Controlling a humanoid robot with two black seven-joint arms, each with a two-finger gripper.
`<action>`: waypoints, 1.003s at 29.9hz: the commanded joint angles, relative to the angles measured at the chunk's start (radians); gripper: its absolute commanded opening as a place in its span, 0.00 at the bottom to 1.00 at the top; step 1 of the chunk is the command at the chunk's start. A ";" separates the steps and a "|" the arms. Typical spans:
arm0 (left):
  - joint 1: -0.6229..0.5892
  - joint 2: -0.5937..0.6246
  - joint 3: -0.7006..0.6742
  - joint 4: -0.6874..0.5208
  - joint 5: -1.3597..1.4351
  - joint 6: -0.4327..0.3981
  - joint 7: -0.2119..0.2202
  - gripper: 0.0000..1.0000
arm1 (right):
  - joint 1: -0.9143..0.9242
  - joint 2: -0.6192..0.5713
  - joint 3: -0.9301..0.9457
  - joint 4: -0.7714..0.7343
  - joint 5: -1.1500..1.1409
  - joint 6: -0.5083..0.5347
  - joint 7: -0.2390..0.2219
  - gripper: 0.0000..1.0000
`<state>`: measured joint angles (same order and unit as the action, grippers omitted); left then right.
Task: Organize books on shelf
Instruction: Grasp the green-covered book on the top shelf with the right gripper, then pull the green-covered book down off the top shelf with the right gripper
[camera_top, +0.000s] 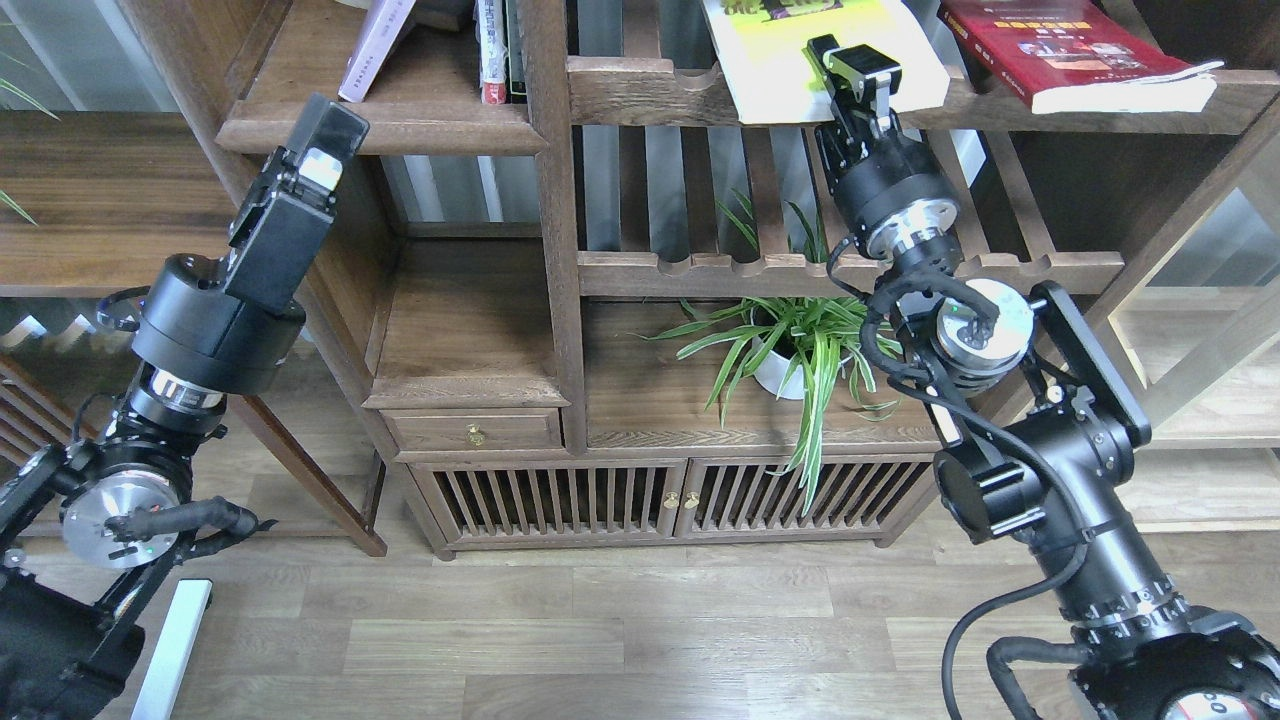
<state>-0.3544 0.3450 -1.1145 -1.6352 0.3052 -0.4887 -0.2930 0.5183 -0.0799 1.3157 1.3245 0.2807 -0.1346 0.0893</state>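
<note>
The bright yellow-green book (780, 60) lies flat on the upper slatted rack, its front edge overhanging the rail. My right gripper (857, 68) sits at that front edge, one finger on the cover, and looks shut on the book. The dark red book (1060, 50) lies flat on the same rack further right. The pale lavender book (375, 45) leans on the solid dark-brown shelf (400, 130) at upper left. My left gripper (322, 140) hangs empty just below and left of that shelf's front edge; its fingers cannot be told apart.
Narrow upright books (492, 50) stand at the shelf's right end against a post (550, 200). A potted spider plant (800, 350) sits under the lower slatted rack (700, 270). A low cabinet with a drawer (475, 432) and slatted doors stands on the wooden floor.
</note>
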 joint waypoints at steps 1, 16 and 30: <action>0.000 0.000 0.001 0.000 0.000 0.000 0.000 0.99 | -0.020 0.000 0.004 -0.001 0.002 0.039 0.001 0.08; 0.026 0.000 -0.004 0.023 -0.001 0.000 -0.003 0.99 | -0.104 0.066 0.005 0.002 0.106 0.388 -0.002 0.05; 0.015 -0.001 -0.011 0.055 -0.041 0.000 0.002 0.99 | -0.132 0.080 -0.027 0.004 0.109 0.623 -0.008 0.04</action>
<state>-0.3343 0.3438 -1.1293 -1.5925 0.2690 -0.4887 -0.2920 0.3941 0.0000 1.3007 1.3287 0.3896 0.4795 0.0813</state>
